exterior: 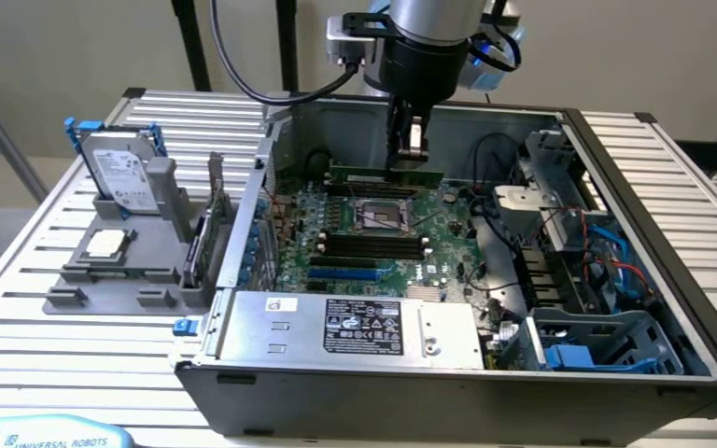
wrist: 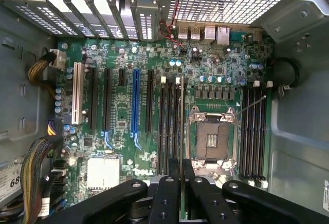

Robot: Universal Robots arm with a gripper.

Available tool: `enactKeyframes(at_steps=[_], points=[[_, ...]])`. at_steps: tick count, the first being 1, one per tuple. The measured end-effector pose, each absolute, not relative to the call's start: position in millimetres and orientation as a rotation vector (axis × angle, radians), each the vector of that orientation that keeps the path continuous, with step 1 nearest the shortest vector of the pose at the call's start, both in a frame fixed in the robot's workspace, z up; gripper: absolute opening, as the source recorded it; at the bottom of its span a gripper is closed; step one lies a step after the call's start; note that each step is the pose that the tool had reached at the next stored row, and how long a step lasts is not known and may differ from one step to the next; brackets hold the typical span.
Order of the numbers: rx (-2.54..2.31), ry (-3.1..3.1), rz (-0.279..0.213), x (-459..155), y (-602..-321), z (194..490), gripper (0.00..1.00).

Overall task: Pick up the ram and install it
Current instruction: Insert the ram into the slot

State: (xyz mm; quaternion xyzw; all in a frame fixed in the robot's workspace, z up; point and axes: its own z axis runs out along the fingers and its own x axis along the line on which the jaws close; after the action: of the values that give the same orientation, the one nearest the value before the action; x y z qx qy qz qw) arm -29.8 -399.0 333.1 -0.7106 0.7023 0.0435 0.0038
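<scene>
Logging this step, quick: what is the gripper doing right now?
Gripper: closed on the ram, holding it just above the motherboard inside the computer case.

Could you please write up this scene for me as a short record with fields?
gripper: shut on the ram
ram: held with its long edge level, inside the open computer case, above the motherboard
nearest part: empty processor socket, just beside the ram
seated in a slot: cannot tell
outside the case, on the exterior view's left: hard drive and processor chip, both on a grey stand
</scene>
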Motion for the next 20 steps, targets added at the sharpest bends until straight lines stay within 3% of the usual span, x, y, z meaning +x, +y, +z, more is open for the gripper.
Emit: enactKeyframes(at_steps=[20], points=[[-2.188, 2.236, 0.133, -33, -401, 297, 0.13]])
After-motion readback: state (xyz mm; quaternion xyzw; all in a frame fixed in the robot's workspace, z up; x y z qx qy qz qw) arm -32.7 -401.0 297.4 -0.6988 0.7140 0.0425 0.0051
